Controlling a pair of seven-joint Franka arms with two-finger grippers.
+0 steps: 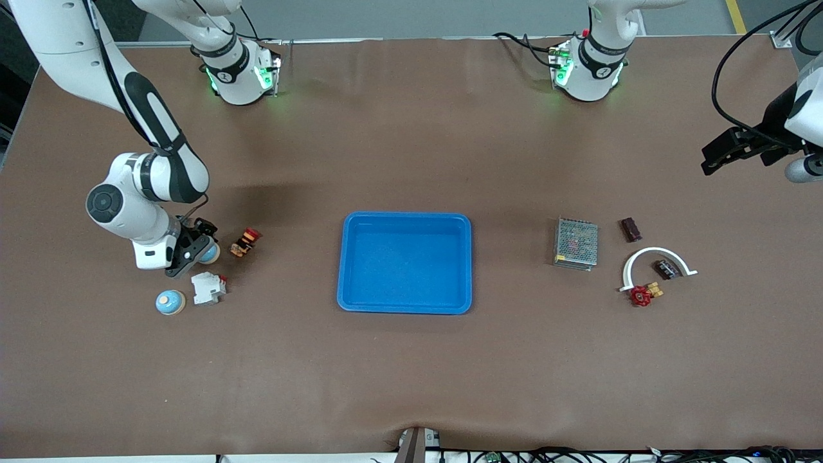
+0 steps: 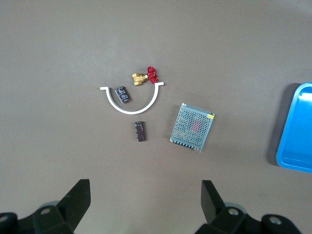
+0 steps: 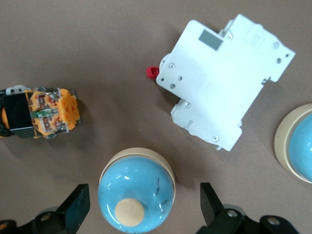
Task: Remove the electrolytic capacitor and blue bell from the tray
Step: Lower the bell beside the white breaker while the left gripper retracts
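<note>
Reading the front view from the right arm's end of the table: right hand (image 3: pixel 143 207) low over a bell (image 1: pixel 210 253), fingers (image 3: pixel 75 209) apart, one on each side of the blue dome, not clamped on it. Bell resting on the table, well apart from the tray. Just beside it, an orange switch (image 1: pixel 245 242); lower in the frame, a white breaker (image 1: pixel 208 287) and a second bell (image 1: pixel 170 301).

Mid-frame: tray (image 1: pixel 405 217), nothing visible inside it.

Toward the left arm's end: a mesh-topped power supply (image 1: pixel 576 243), then a capacitor (image 1: pixel 630 229) near it, a second capacitor (image 1: pixel 667 269) inside a white arc (image 1: pixel 656 250), and a red-handled valve (image 1: pixel 643 294) touching one end of the arc. Cannot tell which capacitor is the one the task means.

Upper corner of the frame at that end: left hand (image 2: pixel 145 202) waiting high over the table near those parts, fingers wide apart, holding nothing.

Judging by this layout: removal apparently complete, both kinds of part out on the table. Left to do, probably only lifting the right hand clear of the bell.
</note>
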